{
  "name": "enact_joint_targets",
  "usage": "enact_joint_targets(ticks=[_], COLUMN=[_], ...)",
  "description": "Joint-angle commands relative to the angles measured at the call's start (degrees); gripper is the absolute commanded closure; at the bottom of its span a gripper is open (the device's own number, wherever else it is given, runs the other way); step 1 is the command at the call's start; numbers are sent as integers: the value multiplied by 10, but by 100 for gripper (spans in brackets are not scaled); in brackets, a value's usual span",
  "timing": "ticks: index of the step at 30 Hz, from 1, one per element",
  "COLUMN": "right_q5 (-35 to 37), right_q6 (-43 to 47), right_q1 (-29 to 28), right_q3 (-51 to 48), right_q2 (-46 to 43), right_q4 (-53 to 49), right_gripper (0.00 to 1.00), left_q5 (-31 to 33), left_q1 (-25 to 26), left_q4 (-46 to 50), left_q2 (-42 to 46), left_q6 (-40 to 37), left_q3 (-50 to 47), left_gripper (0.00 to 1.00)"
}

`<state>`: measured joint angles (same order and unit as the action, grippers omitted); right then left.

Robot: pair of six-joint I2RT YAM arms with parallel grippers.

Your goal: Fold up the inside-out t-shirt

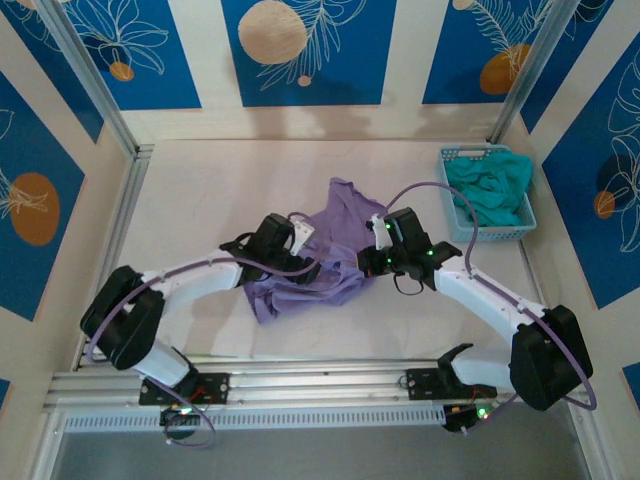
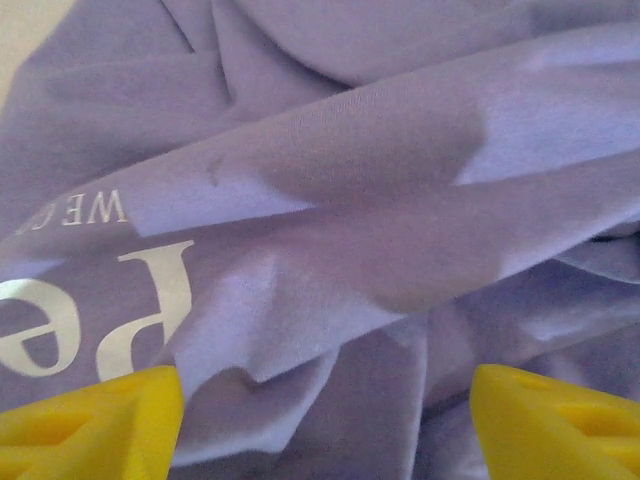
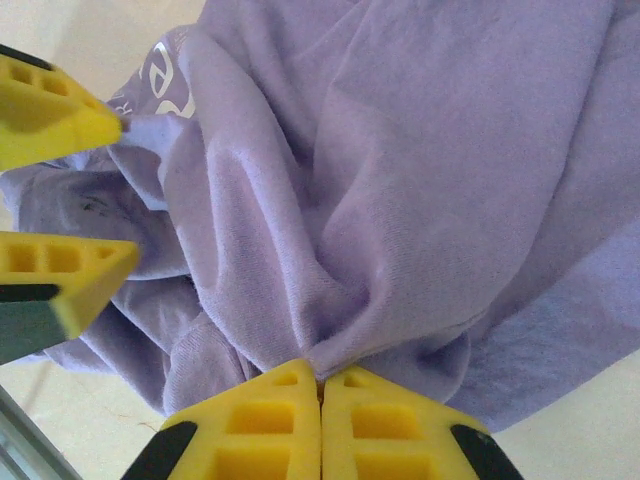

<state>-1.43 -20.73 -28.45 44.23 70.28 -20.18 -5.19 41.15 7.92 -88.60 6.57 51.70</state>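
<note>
The inside-out t-shirt [image 1: 335,245], lavender-purple, lies crumpled in the middle of the white table between my two arms. My right gripper [image 1: 372,262] is at its right side. In the right wrist view the right gripper [image 3: 320,385] is shut on a pinched fold of the t-shirt [image 3: 420,180], which hangs bunched from the pads. My left gripper [image 1: 303,266] is over the shirt's left part. Its yellow fingers [image 2: 95,425] stand wide apart, open, with wrinkled t-shirt [image 2: 380,200] and white lettering [image 2: 150,300] in front of them. The left gripper's fingers [image 3: 55,100] also straddle a fold beside the right gripper.
A light-blue basket [image 1: 452,205] holding a teal-green garment [image 1: 492,185] stands at the back right. Metal rails [image 1: 320,385] run along the near edge, and frame posts [image 1: 95,85] rise at the back corners. Bare white table [image 1: 210,180] lies around the shirt.
</note>
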Motion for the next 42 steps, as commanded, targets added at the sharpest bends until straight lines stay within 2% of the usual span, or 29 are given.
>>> enact_joint_targets(ticks=[1,3,5,9,10,16,23,24,27,30,36,40,42], right_q5=[0,-6,-9,1,-3,-61,-115,-101,14,96,81,114,134], right_q6=[13,13,15,48,58,114,156,154,130,139,202,225,235], right_q1=[0,0,3,10,13,22,13,10,-4,-33,-109,-165,-188], right_q3=[10,12,17,33,35,52,57,60,84,90,22,-9,-13], right_q2=[-7,-4,-1,-9,-11,-40,-65,-64,-49,-56,-126,-126,-112], right_q4=[1,7,9,17,24,83,130,129,77,35,87,133,152], right_gripper=[92,92,93,96,97,99,99,99,98,89,56,43,30], left_q5=[7,5,-1,-5,-13,-112,-170,-175,-183,-190,-205,-219,-219], left_q1=[9,9,9,4,0,-32,-66,-68,-70,-70,-70,-69,-69], left_q4=[7,-9,-4,20,29,108,167,167,167,163,150,141,141], left_q2=[-39,-67,-94,-70,-47,109,226,234,243,235,218,213,212], left_q6=[-43,-49,-52,-39,-32,15,52,56,66,80,101,111,112], left_q3=[36,58,89,120,120,112,120,122,129,133,137,138,139], left_gripper=[25,29,44,91,100,100,100,100,100,100,100,100,100])
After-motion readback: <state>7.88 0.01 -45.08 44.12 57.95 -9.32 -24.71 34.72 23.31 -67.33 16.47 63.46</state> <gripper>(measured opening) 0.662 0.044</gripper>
